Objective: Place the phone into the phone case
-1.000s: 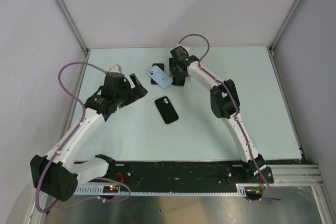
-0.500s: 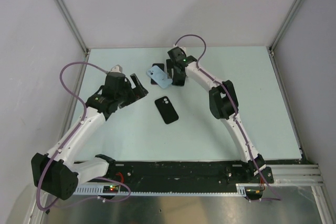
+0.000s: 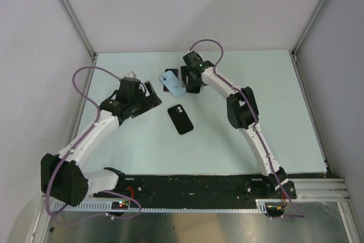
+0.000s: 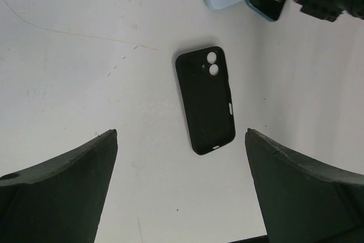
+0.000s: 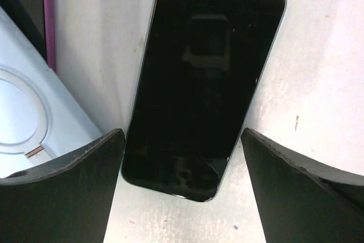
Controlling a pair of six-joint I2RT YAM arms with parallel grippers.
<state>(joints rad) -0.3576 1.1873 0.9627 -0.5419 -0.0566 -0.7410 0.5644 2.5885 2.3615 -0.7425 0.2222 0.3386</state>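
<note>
A black phone point(image 5: 207, 78) lies screen up on the table between the open fingers of my right gripper point(image 5: 182, 135), which hovers low over its near end. In the top view the right gripper point(image 3: 192, 83) covers most of the phone. A black phone case point(image 3: 180, 119) lies flat with its camera holes showing, in the middle of the table. It also shows in the left wrist view point(image 4: 206, 99). My left gripper point(image 3: 152, 96) is open and empty, left of the black case and above the table point(image 4: 180, 138).
A light blue case point(image 3: 174, 84) with a round ring lies just left of the phone and shows in the right wrist view point(image 5: 23, 123). A dark item with a purple edge point(image 3: 169, 75) lies partly under it. Frame posts stand at the far corners.
My left gripper has lowered slightly. My right gripper has edged a little left over the phone. The phone and cases have not moved.
</note>
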